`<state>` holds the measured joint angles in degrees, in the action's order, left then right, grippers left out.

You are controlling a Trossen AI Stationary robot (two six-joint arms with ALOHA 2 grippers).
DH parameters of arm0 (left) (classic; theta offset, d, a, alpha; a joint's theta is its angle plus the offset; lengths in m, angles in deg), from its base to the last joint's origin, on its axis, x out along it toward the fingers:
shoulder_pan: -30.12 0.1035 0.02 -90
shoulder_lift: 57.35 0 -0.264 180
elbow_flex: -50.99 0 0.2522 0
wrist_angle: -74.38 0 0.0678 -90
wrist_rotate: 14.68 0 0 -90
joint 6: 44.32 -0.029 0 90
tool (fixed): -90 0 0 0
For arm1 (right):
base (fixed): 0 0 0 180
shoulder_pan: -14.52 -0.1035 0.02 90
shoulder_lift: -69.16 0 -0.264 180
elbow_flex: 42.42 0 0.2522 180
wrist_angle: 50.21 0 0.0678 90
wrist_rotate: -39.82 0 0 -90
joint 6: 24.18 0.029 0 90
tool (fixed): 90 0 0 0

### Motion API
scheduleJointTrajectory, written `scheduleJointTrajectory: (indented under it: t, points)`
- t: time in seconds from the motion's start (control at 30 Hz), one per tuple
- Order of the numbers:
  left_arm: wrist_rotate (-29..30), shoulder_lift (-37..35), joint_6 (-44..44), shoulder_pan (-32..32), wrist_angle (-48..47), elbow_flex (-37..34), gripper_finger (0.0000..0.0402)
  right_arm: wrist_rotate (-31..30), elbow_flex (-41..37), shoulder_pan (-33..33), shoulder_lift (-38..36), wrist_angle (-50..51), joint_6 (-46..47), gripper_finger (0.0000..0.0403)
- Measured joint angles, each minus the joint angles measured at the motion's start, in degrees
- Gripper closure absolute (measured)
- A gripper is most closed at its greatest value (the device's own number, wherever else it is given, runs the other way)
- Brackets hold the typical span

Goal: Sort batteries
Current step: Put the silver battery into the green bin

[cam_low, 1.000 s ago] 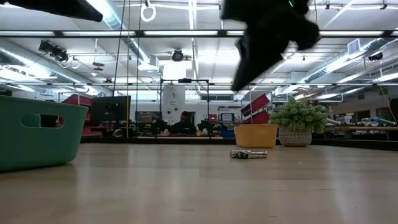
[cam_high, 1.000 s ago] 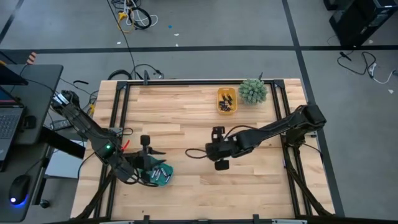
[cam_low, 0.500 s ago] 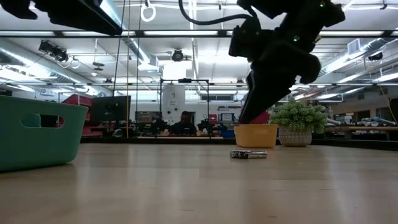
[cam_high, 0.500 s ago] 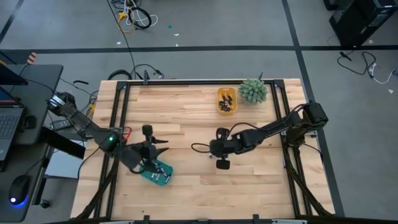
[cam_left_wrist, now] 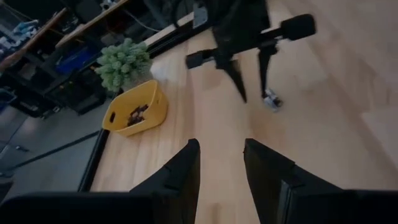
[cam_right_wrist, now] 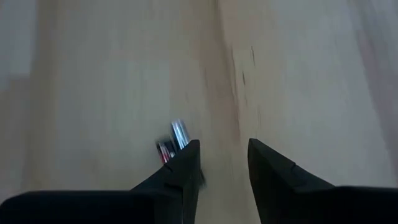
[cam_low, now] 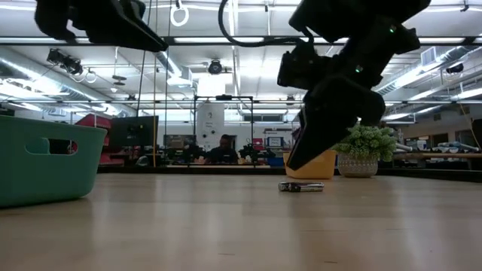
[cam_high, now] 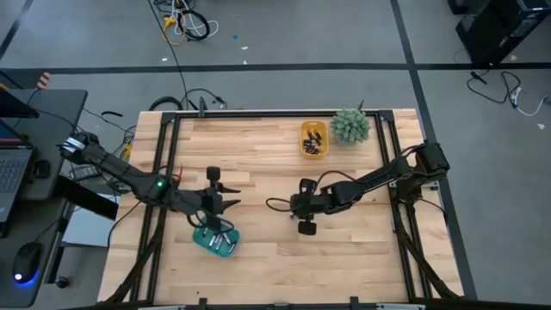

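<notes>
Two small loose batteries [cam_low: 301,186] lie side by side on the wooden table, seen in the right wrist view as batteries [cam_right_wrist: 173,143] just outside one finger. My right gripper [cam_high: 291,207] hangs open and slanting down right over them, its tips a little above the table [cam_low: 294,162]. My left gripper [cam_high: 225,203] stands open with nothing between its fingers [cam_left_wrist: 221,149], just beyond the green tray [cam_high: 215,239], which holds several batteries. The yellow tray [cam_high: 314,139] at the far edge holds several dark batteries.
A small green potted plant [cam_high: 349,126] stands next to the yellow tray at the far right. Black frame rails [cam_high: 164,164] run along the table's left, right and far edges. Bare wood lies between the two trays and along the near edge.
My right gripper has come down toward the loose batteries and stands close above the table. My left gripper has moved away from over the green tray toward the table's far edge and a little to the right, still open.
</notes>
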<state>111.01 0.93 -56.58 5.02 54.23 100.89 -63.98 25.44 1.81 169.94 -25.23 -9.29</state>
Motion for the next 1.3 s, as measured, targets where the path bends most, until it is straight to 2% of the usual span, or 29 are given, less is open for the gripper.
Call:
scheduleJointTrajectory:
  t: [0.17,0.5,0.97,1.1,1.23,1.3]
  points:
    - [-4.2,-0.3,-2.8,3.1,1.6,0.0,0.0281,0.2,-0.4,-0.2,1.5,-0.6,0.4,0.0283]
    - [-10.8,-0.2,-2.5,7.2,2.3,0.0,0.0281,2.8,-0.4,-0.7,2.4,-2.0,0.4,0.0283]
    - [-11.0,-0.2,-2.1,7.2,2.3,0.0,0.0281,3.0,-0.4,-0.5,4.1,-1.9,-0.8,0.0286]
    - [-11.0,-0.2,-2.1,7.2,2.4,0.0,0.0281,2.8,-0.4,-0.1,4.1,-1.8,-1.8,0.0311]
    - [-10.9,-0.2,-1.8,7.2,2.3,0.0,0.0281,3.4,-0.8,0.6,4.1,-2.4,-2.9,0.0374]
    - [-10.9,-0.2,-1.4,7.2,2.3,0.0,0.0281,4.0,-1.2,0.9,4.0,-3.0,-3.4,0.0390]
